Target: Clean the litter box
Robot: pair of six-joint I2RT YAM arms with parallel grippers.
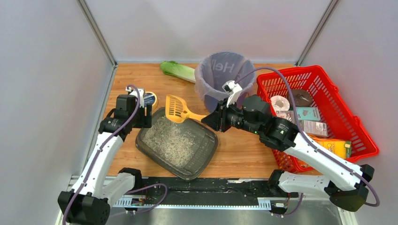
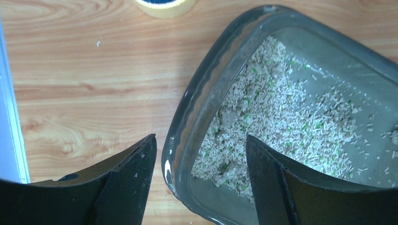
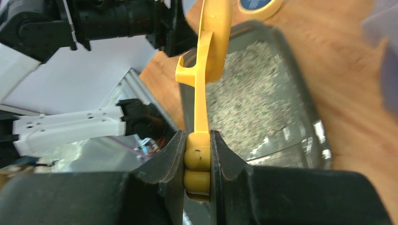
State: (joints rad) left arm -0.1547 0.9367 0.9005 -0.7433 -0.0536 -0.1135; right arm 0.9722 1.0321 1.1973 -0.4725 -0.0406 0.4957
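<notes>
Litter box (image 1: 187,174): a shallow dark grey tray of pale granules. You find it on the wooden table (image 1: 239,150), left of centre and set at an angle, in front of the purple-lined bin (image 1: 220,70) and well apart from the red basket (image 1: 324,79).

Your left gripper (image 2: 199,140): jaws spread wide and straddling the tray's rim, one finger over bare wood and the other over the litter. It grips nothing.

Your right gripper (image 3: 197,140): jaws pinching the handle of a yellow slotted scoop (image 1: 177,108). The scoop's head is in the air, well above the tray.

Also on your table: a green leafy vegetable (image 1: 176,70) beside the bin, and a tape roll (image 1: 150,98) just beyond the tray.
</notes>
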